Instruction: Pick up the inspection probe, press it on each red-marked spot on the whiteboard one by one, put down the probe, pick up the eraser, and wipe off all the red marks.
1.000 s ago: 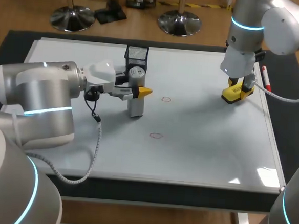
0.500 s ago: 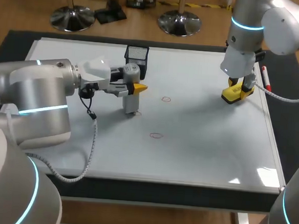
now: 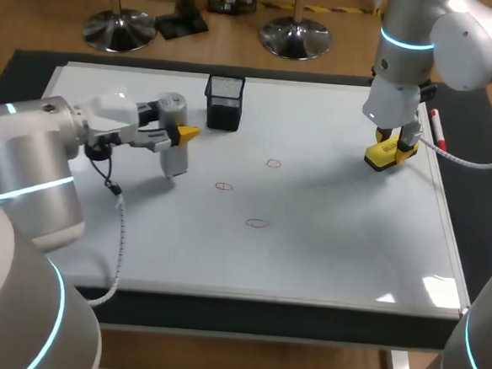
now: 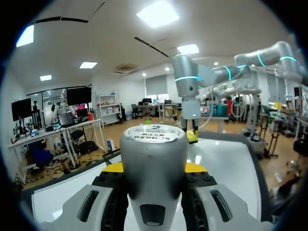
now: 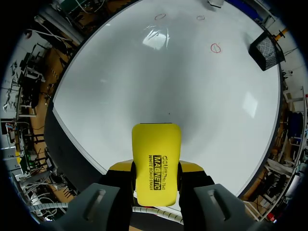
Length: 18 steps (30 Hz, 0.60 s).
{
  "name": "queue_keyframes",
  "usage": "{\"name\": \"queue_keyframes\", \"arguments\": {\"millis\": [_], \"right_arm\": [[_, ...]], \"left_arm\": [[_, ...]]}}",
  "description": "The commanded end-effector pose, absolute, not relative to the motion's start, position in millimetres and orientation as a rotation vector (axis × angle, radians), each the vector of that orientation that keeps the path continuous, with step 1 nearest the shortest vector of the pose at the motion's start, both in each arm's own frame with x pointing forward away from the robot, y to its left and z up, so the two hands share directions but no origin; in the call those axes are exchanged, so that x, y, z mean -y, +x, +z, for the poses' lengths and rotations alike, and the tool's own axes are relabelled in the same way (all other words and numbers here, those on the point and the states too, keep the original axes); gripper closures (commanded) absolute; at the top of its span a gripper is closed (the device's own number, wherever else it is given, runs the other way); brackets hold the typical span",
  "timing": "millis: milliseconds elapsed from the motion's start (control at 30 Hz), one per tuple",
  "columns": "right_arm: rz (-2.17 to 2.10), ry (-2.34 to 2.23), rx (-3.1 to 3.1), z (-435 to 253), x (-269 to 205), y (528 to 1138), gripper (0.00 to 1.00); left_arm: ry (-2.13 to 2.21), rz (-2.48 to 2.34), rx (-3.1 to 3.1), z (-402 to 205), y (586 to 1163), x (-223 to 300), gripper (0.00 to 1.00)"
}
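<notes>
Arms: 2, left raised over the board's left part, right over its far right edge.
Left gripper (image 3: 177,132): clamped on the probe (image 3: 174,157).
Probe: 1, grey cylinder, upright; lower end's contact with the board unclear. Well left of the marks.
Right gripper (image 3: 387,144): closed on the eraser (image 3: 380,157).
Eraser: 1, yellow, near the board's right rim.
Marks: 3 red rings mid-board (image 3: 274,163), (image 3: 223,185), (image 3: 258,223), all unwiped.
Basket (image 3: 225,90): 1, black mesh, just behind the probe.
Surface: whiteboard (image 3: 335,241) on a dark table (image 3: 26,68).
</notes>
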State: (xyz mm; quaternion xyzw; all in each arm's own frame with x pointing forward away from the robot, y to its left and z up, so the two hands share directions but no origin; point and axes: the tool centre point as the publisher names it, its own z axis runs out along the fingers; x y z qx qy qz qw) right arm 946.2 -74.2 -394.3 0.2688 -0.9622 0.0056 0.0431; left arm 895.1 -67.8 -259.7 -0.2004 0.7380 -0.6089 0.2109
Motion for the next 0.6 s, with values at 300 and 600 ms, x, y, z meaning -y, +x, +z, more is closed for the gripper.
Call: {"name": "queue_keyframes", "arguments": {"millis": [300,600], "right_arm": [[0.023,0.822,2.939,-393.2,74.4,947.0,1.00],[0.023,0.822,2.939,-393.2,74.4,947.0,1.00]], "left_arm": [[-0.669,-1.603,-1.905,-241.1,865.5,-21.8,1.00],[-0.726,-1.555,-1.849,-239.0,864.0,-59.3,1.00]]}}
